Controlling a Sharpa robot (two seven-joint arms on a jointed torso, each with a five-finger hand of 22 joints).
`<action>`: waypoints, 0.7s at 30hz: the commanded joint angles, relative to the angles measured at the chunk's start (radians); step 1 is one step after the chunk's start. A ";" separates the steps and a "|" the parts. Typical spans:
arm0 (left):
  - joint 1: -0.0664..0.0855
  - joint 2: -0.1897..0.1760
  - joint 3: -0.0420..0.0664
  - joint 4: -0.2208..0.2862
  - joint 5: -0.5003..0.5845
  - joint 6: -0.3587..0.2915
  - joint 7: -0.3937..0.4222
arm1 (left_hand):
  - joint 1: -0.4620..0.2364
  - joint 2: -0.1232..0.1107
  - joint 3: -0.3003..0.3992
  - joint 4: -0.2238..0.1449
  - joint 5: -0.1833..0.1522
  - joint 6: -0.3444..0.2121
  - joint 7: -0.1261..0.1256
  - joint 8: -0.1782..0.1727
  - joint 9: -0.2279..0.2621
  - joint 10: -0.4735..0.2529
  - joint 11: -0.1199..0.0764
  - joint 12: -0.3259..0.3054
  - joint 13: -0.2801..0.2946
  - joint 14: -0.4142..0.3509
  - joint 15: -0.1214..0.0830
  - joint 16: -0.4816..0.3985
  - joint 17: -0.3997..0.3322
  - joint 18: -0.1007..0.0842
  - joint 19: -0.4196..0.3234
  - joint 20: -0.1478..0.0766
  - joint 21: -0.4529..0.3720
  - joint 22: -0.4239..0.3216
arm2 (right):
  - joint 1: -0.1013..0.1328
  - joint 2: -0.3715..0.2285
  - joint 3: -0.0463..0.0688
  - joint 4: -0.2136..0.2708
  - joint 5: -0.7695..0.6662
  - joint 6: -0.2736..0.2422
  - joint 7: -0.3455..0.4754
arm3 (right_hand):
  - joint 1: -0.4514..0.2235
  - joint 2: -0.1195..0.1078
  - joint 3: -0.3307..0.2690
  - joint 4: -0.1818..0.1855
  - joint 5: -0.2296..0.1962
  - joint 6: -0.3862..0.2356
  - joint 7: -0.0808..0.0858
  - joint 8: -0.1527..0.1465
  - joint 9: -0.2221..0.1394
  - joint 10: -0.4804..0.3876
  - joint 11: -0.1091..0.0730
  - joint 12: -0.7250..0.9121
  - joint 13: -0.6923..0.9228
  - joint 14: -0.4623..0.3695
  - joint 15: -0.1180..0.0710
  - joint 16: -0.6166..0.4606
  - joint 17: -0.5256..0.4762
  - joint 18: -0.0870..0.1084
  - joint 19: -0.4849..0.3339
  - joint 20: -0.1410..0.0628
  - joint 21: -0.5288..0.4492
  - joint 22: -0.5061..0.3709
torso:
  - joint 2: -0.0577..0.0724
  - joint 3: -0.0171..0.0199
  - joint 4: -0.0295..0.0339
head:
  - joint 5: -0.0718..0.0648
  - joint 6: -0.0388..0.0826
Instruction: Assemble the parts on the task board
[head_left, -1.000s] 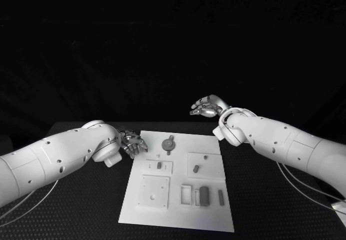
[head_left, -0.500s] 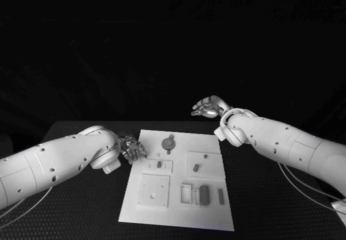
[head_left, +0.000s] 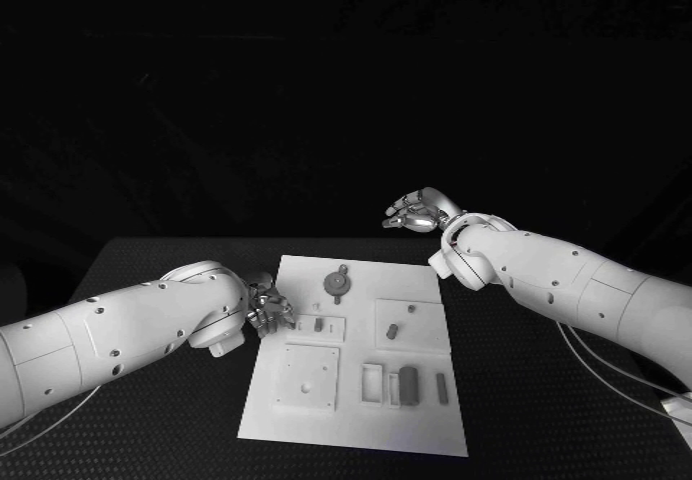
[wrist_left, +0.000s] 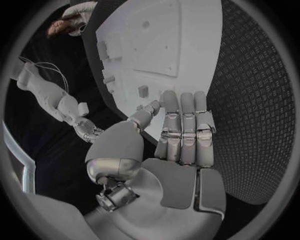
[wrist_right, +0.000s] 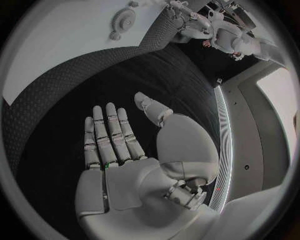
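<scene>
The white task board (head_left: 361, 420) lies in the middle of the table. On it sit a round gear-like part (head_left: 336, 286), small grey parts (head_left: 317, 324) (head_left: 391, 331), and longer parts (head_left: 408, 383) near the front. My left hand (head_left: 270, 305) hovers at the board's left edge; in the left wrist view the left hand (wrist_left: 178, 135) has bent fingers reaching over the board (wrist_left: 187, 45), and it holds nothing. My right hand (head_left: 418, 213) is raised beyond the board's far right corner. Its fingers (wrist_right: 106, 135) are stretched out and bare, with the board (wrist_right: 62, 50) and gear (wrist_right: 127, 21) beyond them.
A square white plate (head_left: 309, 380) and other raised blocks (head_left: 410, 325) stand on the board. Black textured table (head_left: 144, 420) surrounds the board on both sides.
My left hand has slid a little nearer along the board's left edge, and its arm has swung inward. The right hand has hardly moved.
</scene>
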 joint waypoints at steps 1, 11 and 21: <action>-0.002 0.008 -0.002 0.004 -0.034 0.019 -0.004 | 0.009 0.001 0.008 -0.001 0.002 0.032 -0.022 0.002 0.021 0.000 -0.002 0.003 -0.001 0.005 0.002 0.006 -0.001 -0.002 0.008 0.000 0.004 0.001 | -0.001 0.001 0.000 0.001 0.000 0.010 0.012 | -0.004 -0.003 0.000 0.002 -0.001 -0.009 0.011 0.005 -0.001 0.000 0.005 -0.006 -0.001 -0.008 -0.001 -0.006 0.002 -0.014 -0.002 -0.001 -0.007 0.001 | 0.000 0.0001 0.0000 | -0.002 -0.001; -0.005 0.020 -0.009 0.000 -0.008 0.012 0.001 | 0.008 0.001 0.008 -0.001 0.004 0.033 -0.022 0.002 0.021 0.000 -0.002 0.003 -0.001 0.004 0.002 0.006 -0.001 -0.002 0.007 0.000 0.004 0.002 | -0.001 0.002 0.000 0.000 0.000 0.010 0.011 | -0.003 -0.003 0.000 0.002 -0.001 -0.009 0.011 0.005 -0.001 0.000 0.005 -0.006 -0.001 -0.008 -0.002 -0.006 0.002 -0.014 -0.002 -0.001 -0.008 0.002 | 0.000 -0.0001 0.0003 | -0.002 0.001; -0.005 0.029 -0.008 -0.005 -0.027 0.008 0.002 | 0.007 0.001 0.008 -0.001 0.006 0.033 -0.022 0.003 0.021 0.001 -0.002 0.003 -0.001 0.004 0.002 0.006 -0.002 -0.002 0.007 0.000 0.003 0.003 | -0.002 0.003 0.000 -0.001 0.000 0.011 0.012 | -0.003 -0.003 0.001 0.002 -0.001 -0.009 0.011 0.006 -0.002 0.000 0.005 -0.006 -0.001 -0.008 -0.002 -0.007 0.002 -0.014 -0.002 -0.001 -0.008 0.003 | 0.000 0.0001 -0.0002 | -0.002 0.002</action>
